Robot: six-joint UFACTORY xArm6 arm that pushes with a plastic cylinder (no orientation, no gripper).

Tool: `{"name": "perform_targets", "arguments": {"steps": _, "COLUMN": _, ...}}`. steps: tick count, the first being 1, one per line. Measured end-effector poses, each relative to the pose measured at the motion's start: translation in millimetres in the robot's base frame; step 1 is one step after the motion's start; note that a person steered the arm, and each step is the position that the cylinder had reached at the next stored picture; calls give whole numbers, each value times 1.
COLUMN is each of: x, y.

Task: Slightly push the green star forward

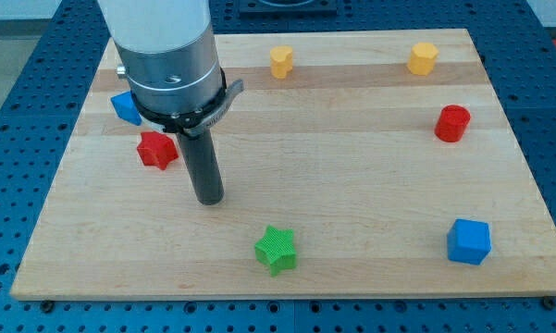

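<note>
The green star (pixel 277 250) lies on the wooden board (pixel 352 157) near the view's bottom, a little left of centre. My tip (pixel 209 200) rests on the board above and to the left of the star, well apart from it. A red star (pixel 156 150) lies just left of the rod, close to it but apart.
A blue block (pixel 125 107) sits at the view's left, partly behind the arm. A yellow block (pixel 281 62) and a yellow hexagon (pixel 424 57) lie near the top edge. A red cylinder (pixel 452 123) is at the right, a blue cube (pixel 468 241) at bottom right.
</note>
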State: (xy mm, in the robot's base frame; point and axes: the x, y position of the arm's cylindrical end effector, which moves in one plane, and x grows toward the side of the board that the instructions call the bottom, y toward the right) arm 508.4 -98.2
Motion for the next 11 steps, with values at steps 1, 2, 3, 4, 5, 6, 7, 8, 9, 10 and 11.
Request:
{"name": "perform_targets", "arguments": {"steps": 1, "x": 56, "y": -7}}
{"name": "perform_targets", "arguments": {"steps": 2, "x": 108, "y": -11}}
{"name": "perform_targets", "arguments": {"steps": 3, "x": 110, "y": -10}}
{"name": "perform_targets", "arguments": {"steps": 4, "x": 110, "y": 4}}
{"name": "perform_targets", "arguments": {"steps": 5, "x": 109, "y": 47}}
{"name": "perform_targets", "arguments": {"steps": 6, "x": 104, "y": 47}}
{"name": "perform_targets", "arguments": {"steps": 7, "x": 68, "y": 54}}
{"name": "perform_targets", "arguments": {"steps": 8, "x": -1, "y": 110}}
{"name": "perform_targets", "arguments": {"steps": 9, "x": -55, "y": 153}}
{"name": "perform_targets", "arguments": {"steps": 10, "x": -57, "y": 153}}
{"name": "perform_targets", "arguments": {"steps": 11, "x": -54, "y": 126}}
